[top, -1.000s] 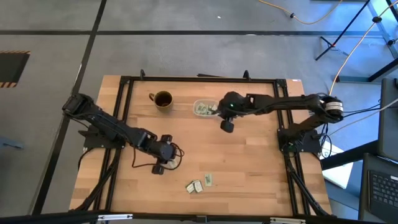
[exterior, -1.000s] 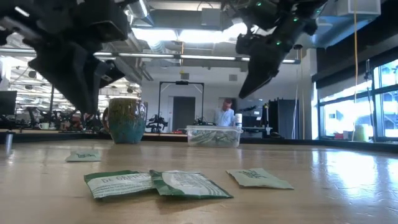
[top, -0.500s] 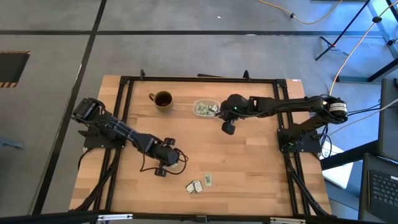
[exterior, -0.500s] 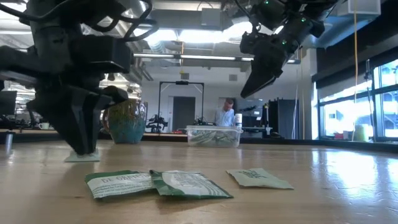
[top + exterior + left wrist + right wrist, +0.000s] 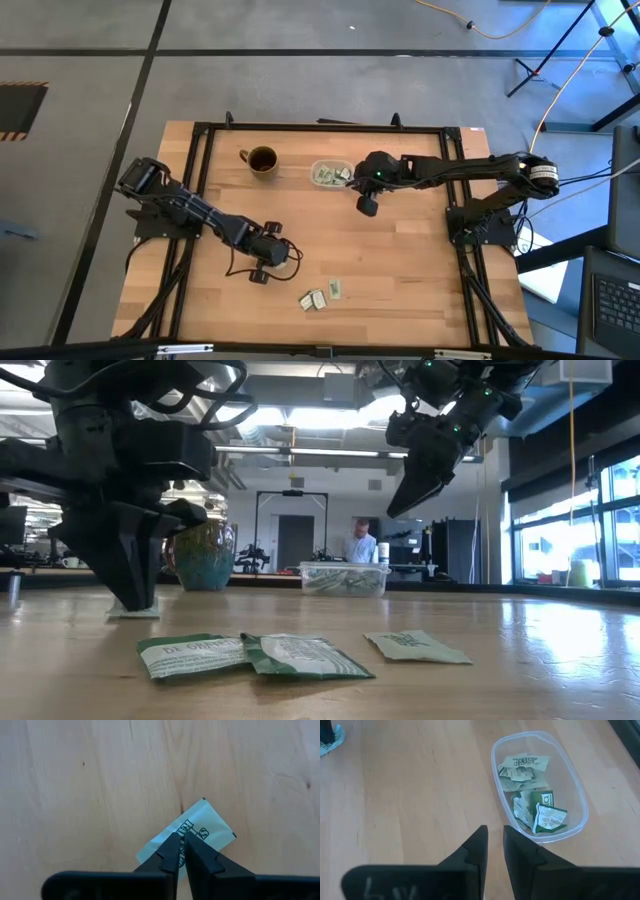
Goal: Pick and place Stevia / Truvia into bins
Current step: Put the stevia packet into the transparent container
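Three sachets lie flat near the table's front edge: two point(image 5: 190, 656) point(image 5: 300, 656) overlap, one white with green print, the other darker green, and a pale green one point(image 5: 415, 647) lies just beside them. A fourth pale sachet point(image 5: 187, 837) lies flat farther left, under shut dark fingertips. The clear bin point(image 5: 572, 785) near the mug holds several crumpled green and white sachets point(image 5: 530, 795).

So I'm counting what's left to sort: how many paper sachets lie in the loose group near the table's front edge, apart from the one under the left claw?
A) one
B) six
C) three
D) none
C: the low view shows three pale green and white paper sachets lying flat on the wooden table, two overlapping and one beside them; the high view shows the same cluster.
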